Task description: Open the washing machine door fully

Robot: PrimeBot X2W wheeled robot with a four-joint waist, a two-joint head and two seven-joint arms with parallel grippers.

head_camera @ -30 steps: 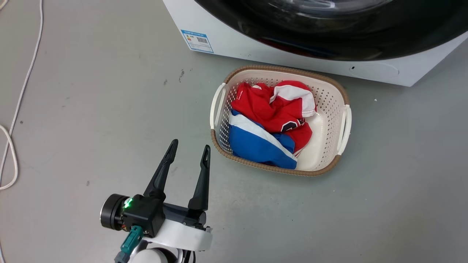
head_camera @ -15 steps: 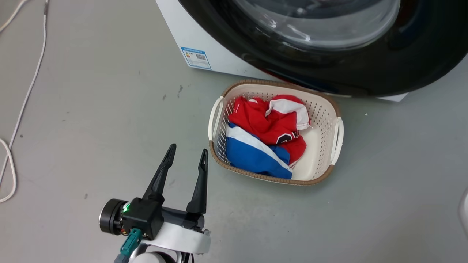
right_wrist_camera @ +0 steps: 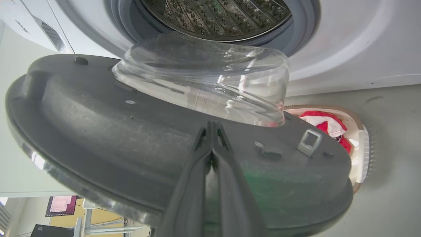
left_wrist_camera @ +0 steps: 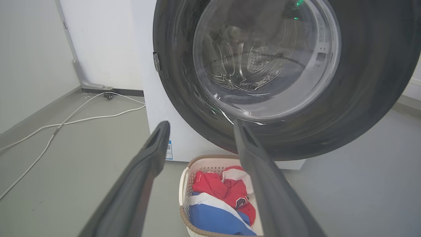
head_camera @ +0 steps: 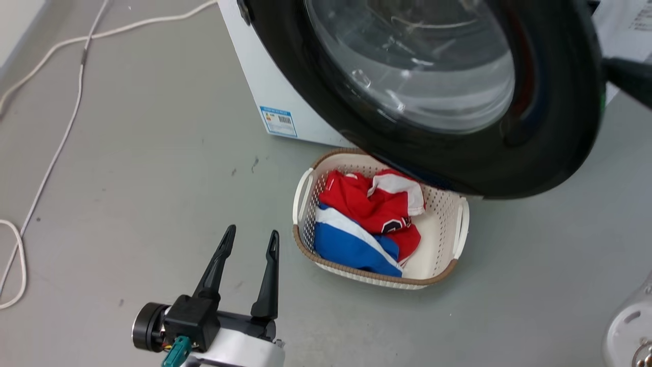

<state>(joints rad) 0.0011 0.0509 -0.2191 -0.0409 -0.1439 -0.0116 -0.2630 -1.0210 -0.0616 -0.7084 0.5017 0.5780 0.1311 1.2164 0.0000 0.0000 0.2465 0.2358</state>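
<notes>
Floor (head_camera: 127,153): smooth grey, scuffed, with a few dark specks mid-frame in my head view. A white cable (head_camera: 55,145) trails down its left side. Left wrist view, upper left: pale walls (left_wrist_camera: 98,42) meet at a corner, and a grey conduit (left_wrist_camera: 75,65) runs down it. Right wrist view, lower left: a lit monitor (right_wrist_camera: 61,205) beside a yellow panel (right_wrist_camera: 102,214). Light is even, shadows soft.

Washing machine door (head_camera: 423,92) shows glossy black frame, clear smooth glass
</notes>
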